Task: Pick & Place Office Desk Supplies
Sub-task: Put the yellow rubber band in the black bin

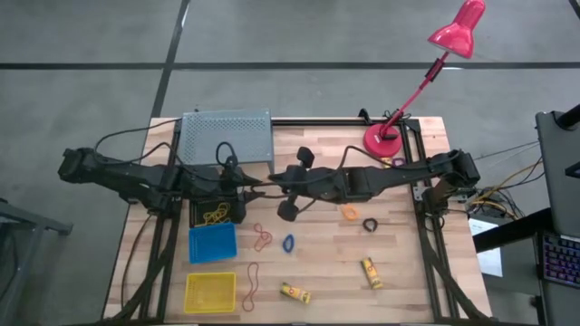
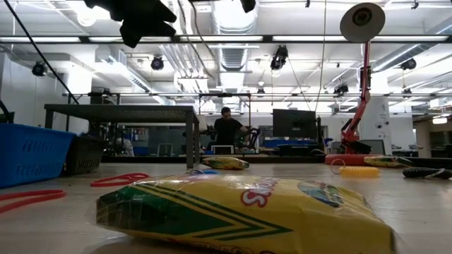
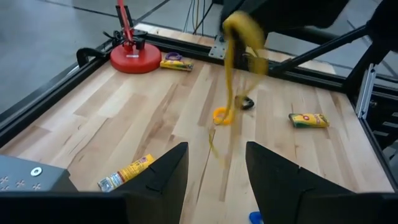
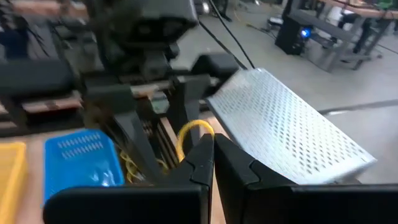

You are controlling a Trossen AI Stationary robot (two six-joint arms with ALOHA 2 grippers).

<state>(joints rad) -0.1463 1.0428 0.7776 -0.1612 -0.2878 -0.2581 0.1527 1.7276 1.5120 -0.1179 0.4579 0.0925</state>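
The yellow rubber band (image 3: 244, 32) hung in the air above the wood, pinched at its top by the right gripper (image 4: 213, 149), whose jaws were fully closed on it. The rest of the loop trailed down slack below the fingertips. From overhead, that pinch point sat near the edge of the black bin (image 1: 195, 213), which already held several yellow bands. I could not tell whether the loop hung over the bin's opening or just outside its wall.

That was my first worry. If I let go from there, I judged the light, floppy band could drift or catch the rim and land on the table beside the bin. It might also cling to one finger instead of dropping.

My second worry was the left gripper (image 3: 216, 165). It was empty, with its jaws well apart, and it pointed straight at the hanging band with its tips close to the right gripper's. The slack loop could snag on one of those open fingers, and any careless advance could knock the two arms together.

The blue bin (image 1: 192, 243) sat just beside the black one, so a badly aimed release could also sort the band wrongly.
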